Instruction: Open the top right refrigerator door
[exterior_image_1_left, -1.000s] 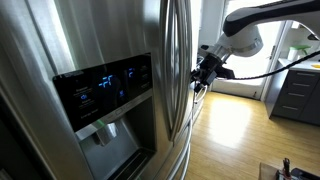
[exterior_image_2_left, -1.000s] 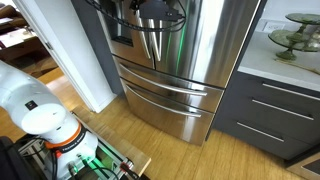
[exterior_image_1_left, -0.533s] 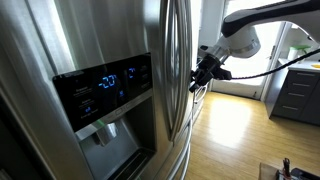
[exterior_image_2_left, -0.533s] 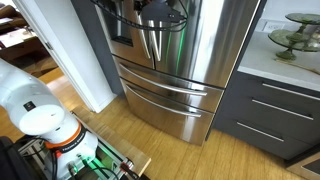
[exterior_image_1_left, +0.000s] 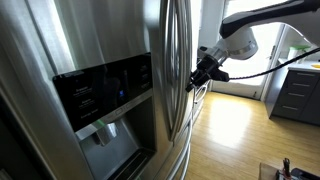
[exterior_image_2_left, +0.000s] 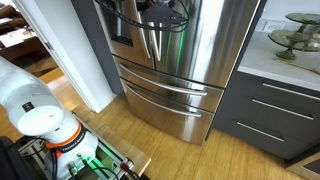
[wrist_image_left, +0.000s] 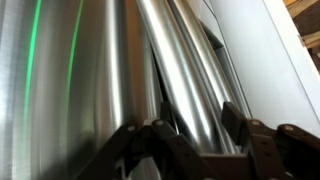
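Observation:
The top right refrigerator door (exterior_image_2_left: 215, 40) is a plain brushed steel panel, and it stands shut. Its long curved bar handle (wrist_image_left: 190, 80) runs up between my fingers in the wrist view. My gripper (wrist_image_left: 196, 125) straddles that bar, one fingertip (wrist_image_left: 232, 120) on each side, with a thin dark gap still showing by the left one. In both exterior views the gripper (exterior_image_1_left: 196, 80) (exterior_image_2_left: 160, 12) sits at the handle (exterior_image_1_left: 180, 70), reaching in from the side. Nothing is held.
The neighbouring steel door carries a black dispenser panel (exterior_image_1_left: 105, 95) and its own handle (exterior_image_2_left: 143, 45) close beside. Two drawer fronts (exterior_image_2_left: 165, 95) lie below. Dark cabinets (exterior_image_2_left: 270, 110) and a counter with a tiered stand (exterior_image_2_left: 290, 35) flank the fridge. The robot base (exterior_image_2_left: 40, 110) stands on a metal frame above the wooden floor.
The blue display on the dispenser panel has gone dark. The gripper has edged slightly closer onto the handle; the door has not moved.

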